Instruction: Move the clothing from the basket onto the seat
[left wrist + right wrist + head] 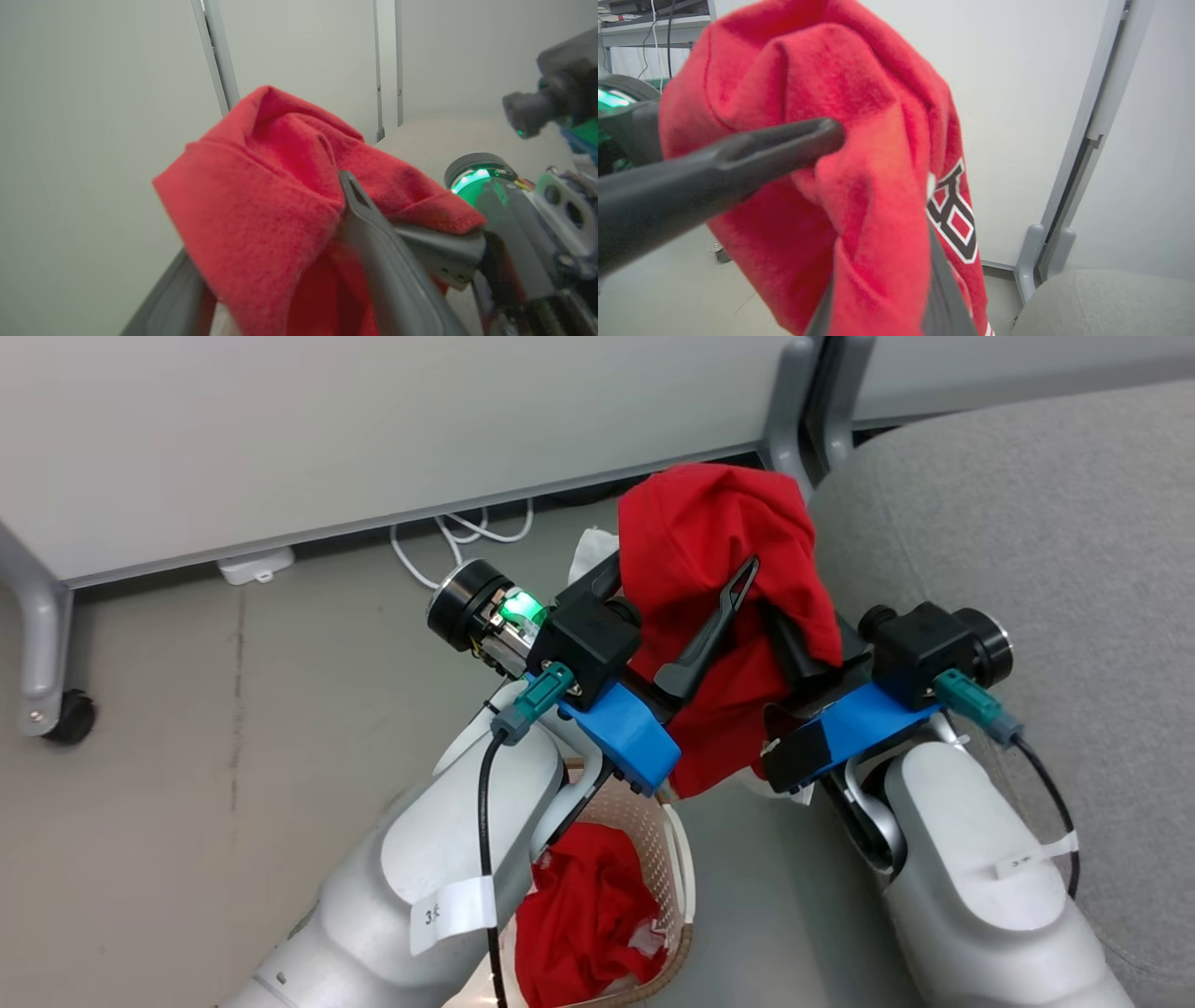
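Fuzzy red jersey (709,523) bunches over us: our left fingers (373,261) splayed wide, right fingers (943,289) pinching its fold.

Overhead plus two close-ups
Head view looks steeply down; both wrist views sit tight against the red clothing (719,523), facing the pale partition (70,140); all three share it.
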Available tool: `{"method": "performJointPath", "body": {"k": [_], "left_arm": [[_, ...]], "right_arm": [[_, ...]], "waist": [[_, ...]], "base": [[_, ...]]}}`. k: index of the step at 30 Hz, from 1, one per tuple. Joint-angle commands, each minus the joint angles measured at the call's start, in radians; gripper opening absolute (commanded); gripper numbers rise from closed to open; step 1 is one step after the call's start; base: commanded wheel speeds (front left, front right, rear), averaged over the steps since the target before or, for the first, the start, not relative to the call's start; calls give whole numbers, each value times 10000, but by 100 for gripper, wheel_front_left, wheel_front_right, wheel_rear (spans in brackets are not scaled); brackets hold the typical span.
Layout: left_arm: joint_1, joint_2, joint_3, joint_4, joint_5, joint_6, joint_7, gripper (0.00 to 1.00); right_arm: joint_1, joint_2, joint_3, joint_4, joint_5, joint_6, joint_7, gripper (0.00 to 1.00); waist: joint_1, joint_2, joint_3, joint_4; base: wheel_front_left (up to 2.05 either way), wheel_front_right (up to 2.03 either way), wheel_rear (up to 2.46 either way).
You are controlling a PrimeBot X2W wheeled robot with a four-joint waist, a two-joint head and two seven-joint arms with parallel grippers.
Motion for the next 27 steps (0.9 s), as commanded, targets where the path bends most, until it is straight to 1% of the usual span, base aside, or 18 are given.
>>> {"method": "performJointPath", "body": {"k": [1,4,6,13,18,27], "left_arm": [[-49,16,-30,28,34,-4,-28,100],[-139,16,-92,73,106,-29,-28,100],[-240,29,-165,149,169,-59,-28,100],[-409,17,-508,254,263,-103,-28,100],[-452,9,-814,343,272,-139,-28,100],[-306,0,-1347,415,227,-177,-28,100]], "right_arm": [[-91,-28,-110,-91,-7,5,-40,0],[-147,-84,-441,-243,-21,5,-40,0],[-225,-104,-721,-370,-26,5,-38,0],[-195,-251,-1395,-637,-82,5,-38,0],[51,-415,-1987,-896,-113,5,-38,0],[759,-729,-3289,-1456,-62,5,-40,0]], "waist": [[0,0,240,-296],[0,0,448,-615],[0,0,725,-986],[0,0,1174,-1671],[0,0,1393,-2029],[0,0,1626,-2448]], "base": [[0,0,0],[0,0,0],[0,0,0],[0,0,0],[0,0,0],[0,0,0]]}}
